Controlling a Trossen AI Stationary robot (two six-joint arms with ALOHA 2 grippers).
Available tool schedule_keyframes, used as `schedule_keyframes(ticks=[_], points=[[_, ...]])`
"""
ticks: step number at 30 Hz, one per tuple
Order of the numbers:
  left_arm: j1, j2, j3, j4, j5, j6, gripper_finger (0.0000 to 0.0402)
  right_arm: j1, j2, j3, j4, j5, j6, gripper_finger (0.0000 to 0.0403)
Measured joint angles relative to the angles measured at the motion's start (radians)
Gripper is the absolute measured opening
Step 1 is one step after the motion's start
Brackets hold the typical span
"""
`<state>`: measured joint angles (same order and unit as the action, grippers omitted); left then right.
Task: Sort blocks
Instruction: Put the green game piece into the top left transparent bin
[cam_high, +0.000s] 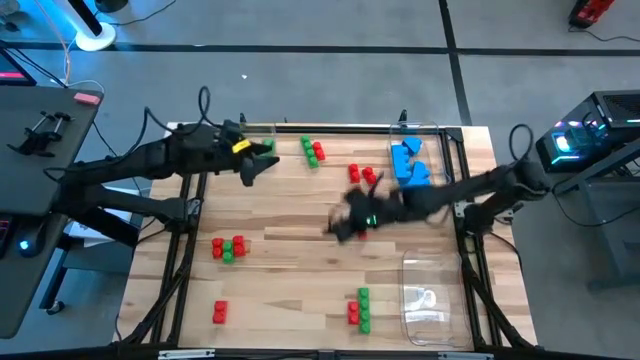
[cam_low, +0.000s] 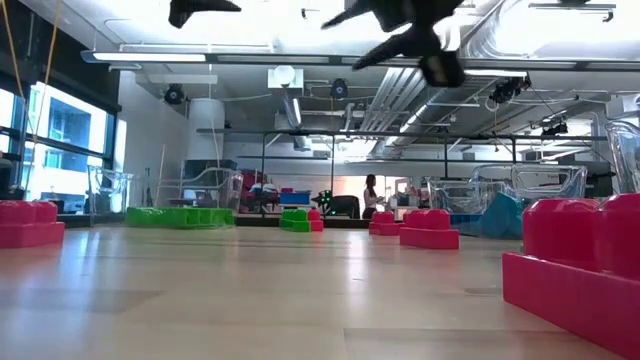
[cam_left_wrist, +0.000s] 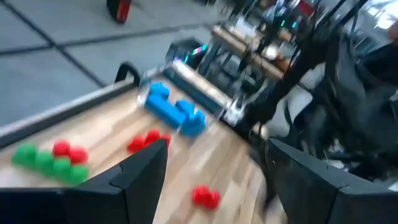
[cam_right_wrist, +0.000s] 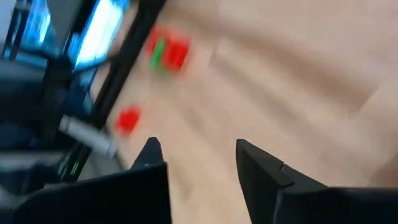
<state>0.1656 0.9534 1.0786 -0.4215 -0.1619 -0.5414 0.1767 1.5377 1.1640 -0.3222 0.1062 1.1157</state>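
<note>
High view: right gripper (cam_high: 335, 228) hangs over the wood mid-table, jaws apart with nothing between them in the right wrist view. Nearest block to it is the red one partly hidden beneath it; a red pair (cam_high: 362, 175) lies just behind, near the blue blocks (cam_high: 410, 163) already in the far tray (cam_high: 440, 133). Left gripper (cam_high: 255, 170) waits by the far-left corner, jaws apart, empty; green block (cam_high: 266, 148) just behind it. Other red/green clusters (cam_high: 229, 248) lie well off toward the left arm's side; another (cam_high: 359, 308) sits at the near edge. Judgement: pick one block, centre the jaws over it, descend square, close only once the tips straddle it. Risk: nudging stuck neighbours. Near tray (cam_high: 425, 300) looks empty.
</note>
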Motion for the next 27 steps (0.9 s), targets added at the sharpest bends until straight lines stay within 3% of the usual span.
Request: schedule_keyframes(ticks=[5, 9, 12, 16, 22, 27], points=[[-0.002, 0.004, -0.001, -0.045, -0.001, -0.018, 0.0257, -0.220, 0.007, 0.000, 0.086, -0.019, -0.198, 0.0134], [0.010, -0.020, -0.001, 0.064, -0.050, -0.030, 0.0257, -0.352, 0.077, 0.006, 0.221, -0.037, -0.283, 0.0174], [0.048, -0.035, 0.001, 0.162, -0.085, 0.018, 0.0257, -0.418, 0.168, 0.078, 0.194, -0.039, -0.287, 0.0192], [0.148, -0.035, 0.001, 0.227, -0.063, 0.097, 0.0257, -0.456, 0.325, 0.264, 0.044, -0.030, -0.316, 0.0195], [0.341, -0.023, 0.000, 0.236, 0.163, 0.125, 0.0257, -0.486, 0.596, 0.662, -0.370, 0.094, -0.303, 0.0195], [0.469, -0.024, 0.000, 0.241, 0.306, 0.134, 0.0257, -0.517, 0.780, 0.907, -0.547, 0.099, -0.283, 0.0195]])
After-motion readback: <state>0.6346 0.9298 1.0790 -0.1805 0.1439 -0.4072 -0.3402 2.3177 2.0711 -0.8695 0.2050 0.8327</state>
